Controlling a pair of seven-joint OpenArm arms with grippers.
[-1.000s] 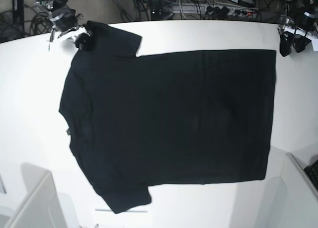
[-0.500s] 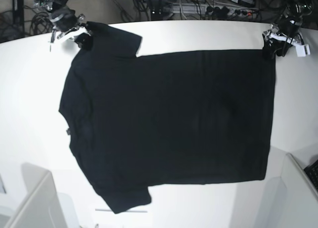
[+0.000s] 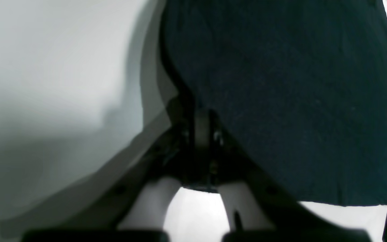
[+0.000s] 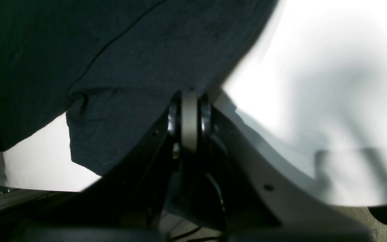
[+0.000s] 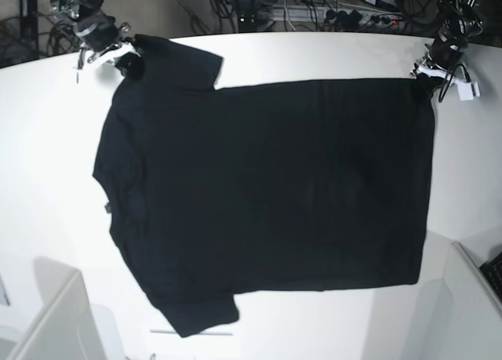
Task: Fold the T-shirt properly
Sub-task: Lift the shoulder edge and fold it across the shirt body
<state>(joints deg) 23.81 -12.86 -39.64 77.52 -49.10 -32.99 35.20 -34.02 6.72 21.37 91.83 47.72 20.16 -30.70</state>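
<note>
The black T-shirt (image 5: 267, 187) lies flat, plain side up, on the white table (image 5: 47, 180), neck to the left and hem to the right. A small neck tag (image 5: 107, 209) shows at the collar. My right gripper (image 5: 128, 58) is at the far-left sleeve; in the right wrist view my right gripper (image 4: 189, 101) is shut on the edge of the T-shirt (image 4: 129, 50). My left gripper (image 5: 426, 75) is at the far-right hem corner. The left wrist view shows my left gripper (image 3: 202, 117) shut on the edge of the T-shirt (image 3: 297, 84).
Cables and equipment (image 5: 329, 15) crowd the floor beyond the table's far edge. A white box-like piece (image 5: 55, 313) stands at the near left. Another white piece (image 5: 471, 297) stands at the near right, beside the hem.
My left gripper came in from beyond the far-right corner onto the hem corner and shut. My right gripper finished shutting on the sleeve. The T-shirt has not shifted.
</note>
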